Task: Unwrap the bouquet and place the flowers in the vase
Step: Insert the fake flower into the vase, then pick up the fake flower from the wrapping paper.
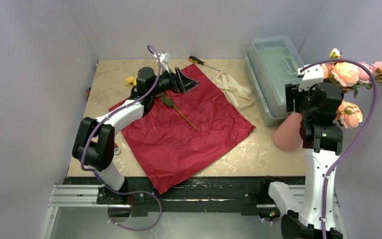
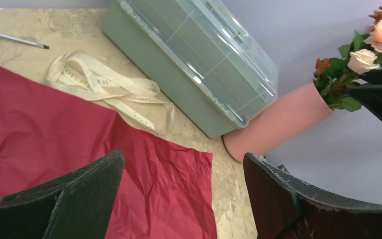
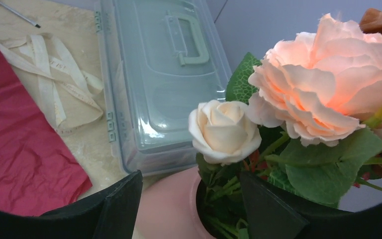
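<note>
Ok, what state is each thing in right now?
Paper: unwrapped, spread flat.
Ribbon: untied, lying loose.
Box: lid shut.
Vase: standing, flowers inside.
Loose stem: lying on the paper.
Left pincer: open, empty.
Right pincer: open, at the vase's mouth.

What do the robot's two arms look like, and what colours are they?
The left arm and right arm are built from smooth white tubes joined by chunky black joints. A thin purple cable loops along each one. The left gripper and right gripper are black, each with two flat, wedge-shaped fingers whose edges look a little scuffed.
</note>
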### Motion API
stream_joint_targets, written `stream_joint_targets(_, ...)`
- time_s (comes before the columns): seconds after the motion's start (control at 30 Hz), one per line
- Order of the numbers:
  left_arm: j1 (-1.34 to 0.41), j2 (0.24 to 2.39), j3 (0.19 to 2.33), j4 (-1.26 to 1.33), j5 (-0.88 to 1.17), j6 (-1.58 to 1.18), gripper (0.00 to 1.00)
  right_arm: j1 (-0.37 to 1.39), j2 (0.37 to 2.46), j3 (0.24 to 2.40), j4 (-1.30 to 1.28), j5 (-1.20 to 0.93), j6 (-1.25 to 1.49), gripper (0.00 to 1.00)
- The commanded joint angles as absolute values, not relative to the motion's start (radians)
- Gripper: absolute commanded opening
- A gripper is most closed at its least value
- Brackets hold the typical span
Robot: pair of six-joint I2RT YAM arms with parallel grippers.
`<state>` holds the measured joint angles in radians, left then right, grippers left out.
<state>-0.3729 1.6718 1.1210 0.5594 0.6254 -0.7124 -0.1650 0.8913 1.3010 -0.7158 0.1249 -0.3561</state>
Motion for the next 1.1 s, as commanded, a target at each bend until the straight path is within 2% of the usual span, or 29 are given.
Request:
stream_joint_targets(0.0,-0.365,1.683,1.179,0.435,0.539,-0.663,0.9,-0.17,0.899,1.375,-0.839,0.052,-0.381,0.76)
stream_joint_targets(0.17,-0.365,1.695,1.201,0.327,0.473,-0.647,0.9,-0.17,0.902,1.407,-0.936,0.033,-0.408,0.77)
stream_joint_targets(0.57,-0.365,1.705,1.218,0.236,0.392,-0.632,0.88,-0.17,0.877,1.459,-1.077,0.003,-0.464,0.7)
stream_joint_targets(0.77,-0.365,1.694,1.224,0.161,0.304,-0.627,0.83,-0.17,0.884,1.5,-1.148,-0.114,-0.489,0.67)
stream_joint_targets(1.07,-0.365,1.68,1.21,0.107,0.247,-0.624,0.82,-0.17,0.96,1.588,-1.227,-0.321,-0.526,0.68)
